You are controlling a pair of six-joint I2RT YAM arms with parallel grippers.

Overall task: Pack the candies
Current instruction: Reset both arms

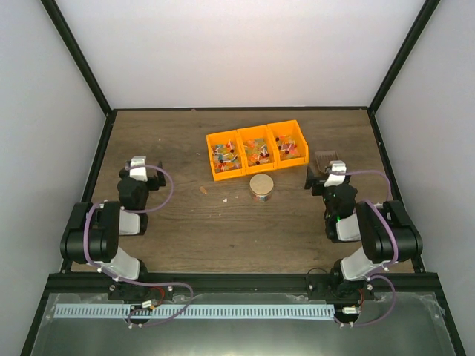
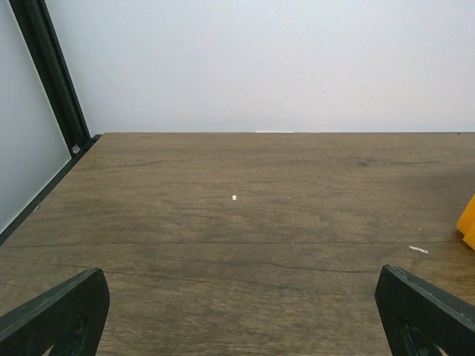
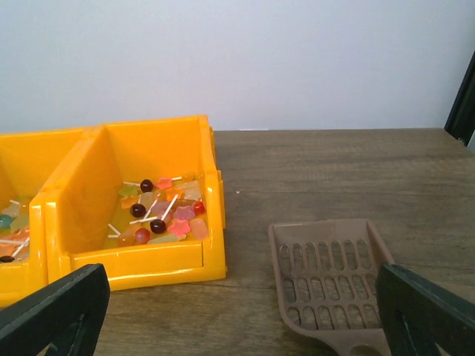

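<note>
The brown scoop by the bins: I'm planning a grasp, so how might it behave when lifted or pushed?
The scoop looks like thin moulded plastic with slots, so it is probably stiff and light. It lies flat on the table, so a push would likely slide it rather than roll or tip it.

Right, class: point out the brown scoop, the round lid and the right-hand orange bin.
brown scoop [image 3: 330, 274]: right wrist view, on its slotted bed.
round lid [image 1: 260, 185]: top external view, on its top face.
right-hand orange bin [image 3: 148, 261]: right wrist view, on its front wall.
</note>
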